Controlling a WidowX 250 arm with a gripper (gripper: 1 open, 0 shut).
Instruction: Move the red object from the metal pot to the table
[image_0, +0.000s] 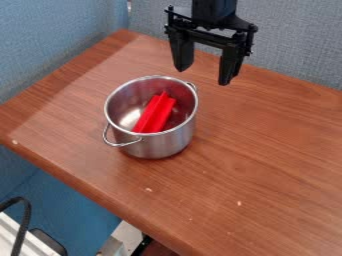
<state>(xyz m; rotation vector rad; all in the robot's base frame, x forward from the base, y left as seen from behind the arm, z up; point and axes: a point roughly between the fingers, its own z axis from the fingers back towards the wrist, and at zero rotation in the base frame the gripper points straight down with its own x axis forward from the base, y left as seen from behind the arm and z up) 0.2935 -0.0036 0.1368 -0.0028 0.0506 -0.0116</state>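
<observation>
A bright red bar-shaped block (160, 111) leans inside a shiny round steel pot (150, 136) on a grained reddish-brown wooden table (254, 160), as a black gripper (205, 64) hovers above, prongs spread wide, empty.

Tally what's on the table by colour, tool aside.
Red: 1, the block, lying inside the pot.
Silver: 1, the pot, standing on the table.
Total: 2
</observation>
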